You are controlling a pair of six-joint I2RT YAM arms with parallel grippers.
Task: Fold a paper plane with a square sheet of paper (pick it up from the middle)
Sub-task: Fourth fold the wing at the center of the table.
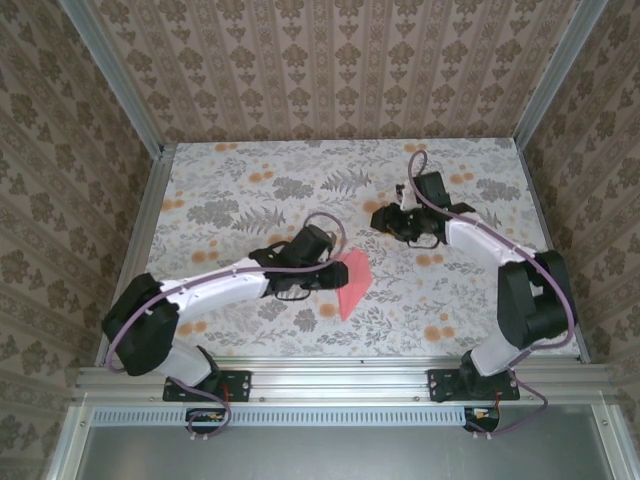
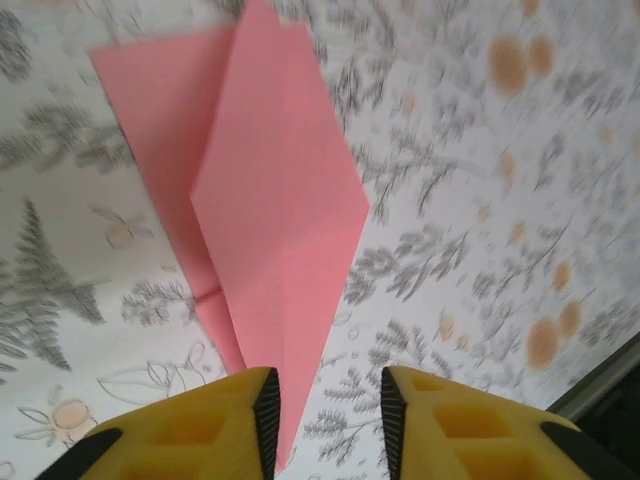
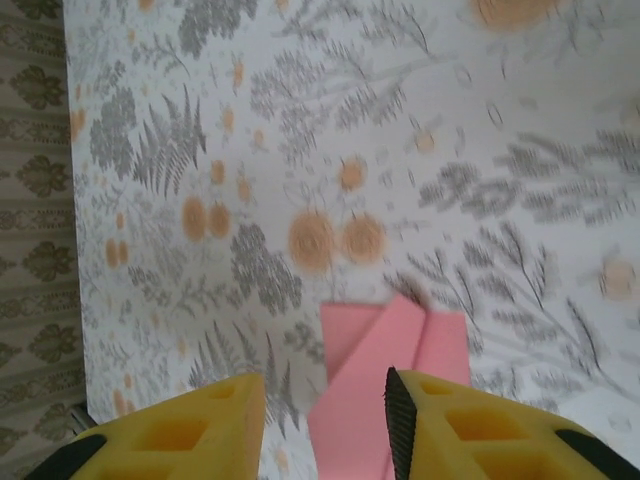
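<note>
Currently both released: left gripper hovers over left side of paper plane's middle; right gripper well apart; left arm hides part of the plane from above.

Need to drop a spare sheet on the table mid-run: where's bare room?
Free: far left corner of the table, beyond the left arm; strip along the back wall; near patch between the pink paper and the right arm. Crowded: centre, left claw at the paper, right claw just beyond.

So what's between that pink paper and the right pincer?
Just a short strip of bare flowered tabletop separates the pink paper from the right pincer, in the top view.
</note>
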